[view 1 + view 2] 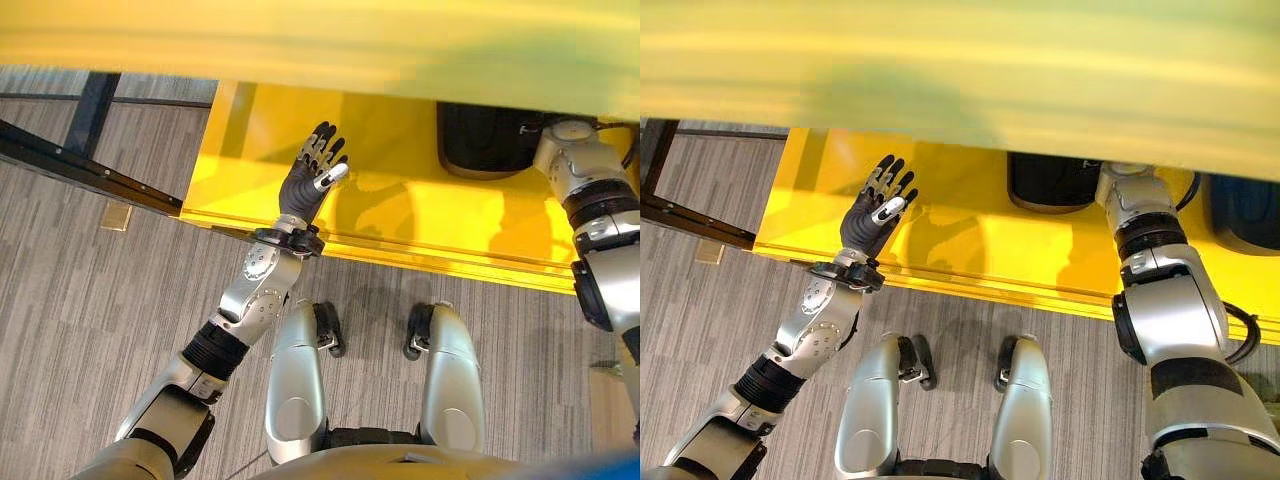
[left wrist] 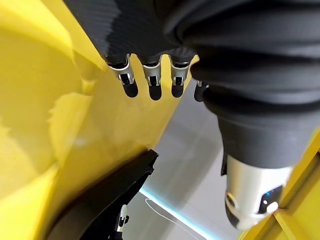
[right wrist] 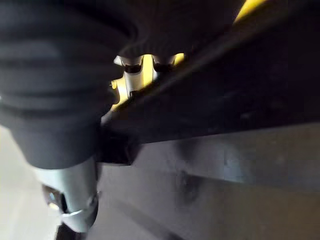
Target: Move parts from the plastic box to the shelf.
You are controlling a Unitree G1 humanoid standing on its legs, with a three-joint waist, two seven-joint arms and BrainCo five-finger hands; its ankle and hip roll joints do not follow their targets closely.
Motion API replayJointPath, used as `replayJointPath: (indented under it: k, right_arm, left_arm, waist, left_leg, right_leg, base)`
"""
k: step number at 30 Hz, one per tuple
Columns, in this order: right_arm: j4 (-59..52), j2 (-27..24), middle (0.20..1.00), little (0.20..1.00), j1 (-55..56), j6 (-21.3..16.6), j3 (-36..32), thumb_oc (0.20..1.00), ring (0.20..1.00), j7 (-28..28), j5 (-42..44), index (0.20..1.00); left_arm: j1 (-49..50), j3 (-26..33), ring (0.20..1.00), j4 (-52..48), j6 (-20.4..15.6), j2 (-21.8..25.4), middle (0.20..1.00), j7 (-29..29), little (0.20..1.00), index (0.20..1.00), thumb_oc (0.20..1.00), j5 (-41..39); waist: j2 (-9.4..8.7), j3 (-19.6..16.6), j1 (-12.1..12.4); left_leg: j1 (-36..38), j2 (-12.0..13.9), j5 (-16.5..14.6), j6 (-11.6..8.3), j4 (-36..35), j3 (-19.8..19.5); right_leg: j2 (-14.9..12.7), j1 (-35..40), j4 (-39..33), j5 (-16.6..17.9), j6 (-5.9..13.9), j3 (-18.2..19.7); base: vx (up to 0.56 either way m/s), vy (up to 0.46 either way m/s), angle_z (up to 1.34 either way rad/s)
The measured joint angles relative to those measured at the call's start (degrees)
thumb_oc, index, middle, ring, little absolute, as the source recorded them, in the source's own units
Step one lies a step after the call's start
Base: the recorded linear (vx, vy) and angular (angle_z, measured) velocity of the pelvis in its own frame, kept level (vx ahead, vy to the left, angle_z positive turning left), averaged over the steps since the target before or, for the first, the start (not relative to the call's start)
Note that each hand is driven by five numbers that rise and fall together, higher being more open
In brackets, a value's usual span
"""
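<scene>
Right now your black part [image 1: 1055,182] sits on the yellow shelf [image 1: 970,240], toward its right side, half hidden under the upper yellow board [image 1: 960,70]. A second dark part [image 1: 1245,215] shows further right on the same shelf level. No labels or writing can be read on either one.

Your right hand [image 3: 132,75] is at the first part: the arm reaches up and forward, the wrist disappears beneath the upper board, and the wrist view shows silver fingers [image 3: 131,82] right beside a dark edge of the part. You cannot tell from this whether the fingers are curled round it or merely touching it.

Your left hand [image 1: 312,168] is raised over the left part of the shelf, palm turned inward, fingers straight and spread, thumb apart, holding nothing. In its wrist view the dark tips line up against the yellow surface. The forearm slants up from the lower left, wrist just over the shelf's front lip.

Below lies grey striped floor [image 1: 80,320], with a black frame bar [image 1: 90,165] at the left.
</scene>
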Motion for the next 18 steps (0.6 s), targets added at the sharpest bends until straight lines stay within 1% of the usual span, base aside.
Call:
replayJointPath:
  k: [1,3,5,9,14,18]
  right_arm:
    - [-2.3,0.1,1.000,1.000,1.6,0.0,-0.7,1.000,1.000,0.3,0.7,1.000]
    - [-3.2,0.7,1.000,1.000,3.3,-0.1,-1.4,1.000,1.000,0.4,0.7,1.000]
    - [-4.3,1.1,1.000,1.000,5.1,-0.7,-1.9,1.000,1.000,-0.1,0.7,1.000]
    - [-4.0,1.2,1.000,1.000,5.4,-0.8,-1.9,1.000,1.000,-0.8,1.7,1.000]
    - [-3.7,1.7,1.000,1.000,5.5,-0.8,-2.2,1.000,1.000,-1.4,1.6,1.000]
    - [-3.8,2.4,1.000,1.000,6.5,-0.8,-2.5,1.000,1.000,-1.1,1.5,1.000]
  left_arm:
    - [0.0,0.2,1.000,-0.3,0.0,0.0,1.000,0.0,1.000,1.000,1.000,0.2]
    - [0.0,0.2,1.000,-0.4,0.0,-0.1,1.000,0.1,1.000,1.000,1.000,0.3]
    - [0.0,0.2,1.000,-0.4,0.0,-0.3,1.000,0.1,1.000,1.000,1.000,0.4]
    - [0.0,0.2,1.000,-0.5,0.0,-0.2,1.000,0.4,1.000,1.000,1.000,0.8]
    - [0.0,0.2,1.000,-0.6,0.0,-0.2,1.000,0.6,1.000,1.000,1.000,2.1]
    - [0.0,0.2,1.000,-0.7,0.0,-0.2,1.000,1.4,1.000,1.000,1.000,2.1]
  waist:
    - [-0.19,-0.2,-0.3]
    - [-0.40,-0.3,-0.7]
    - [-1.08,-0.7,-0.7]
    - [-1.87,-1.1,-0.6]
    - [-2.03,-1.2,-0.7]
    - [-2.77,-1.6,-0.9]
  left_leg:
    - [0.5,0.0,0.1,0.02,-0.7,0.5]
    - [0.9,0.0,0.2,-0.07,-1.0,0.6]
    - [1.1,0.0,0.2,-0.11,-1.3,0.7]
    - [1.1,0.0,0.2,-0.11,-1.2,0.8]
    - [1.0,0.0,0.2,-0.10,-1.3,0.8]
    - [0.8,0.0,0.2,-0.10,-1.4,0.9]
  right_leg:
    - [0.1,0.2,-0.6,0.2,0.04,0.0]
    - [0.2,0.3,-0.8,0.3,-0.09,0.1]
    - [0.3,0.5,-1.0,0.3,-0.14,0.1]
    - [0.3,0.5,-1.1,0.4,-0.10,0.2]
    - [0.3,0.4,-1.3,0.5,-0.03,0.2]
    - [0.3,0.1,-1.4,0.6,-0.04,0.2]
  base:
    - [0.01,0.019,-0.09]
    - [0.01,0.019,-0.07]
    - [0.01,0.008,-0.02]
    - [0.00,0.000,0.00]
    - [0.00,0.000,0.00]
    - [0.00,0.000,0.00]
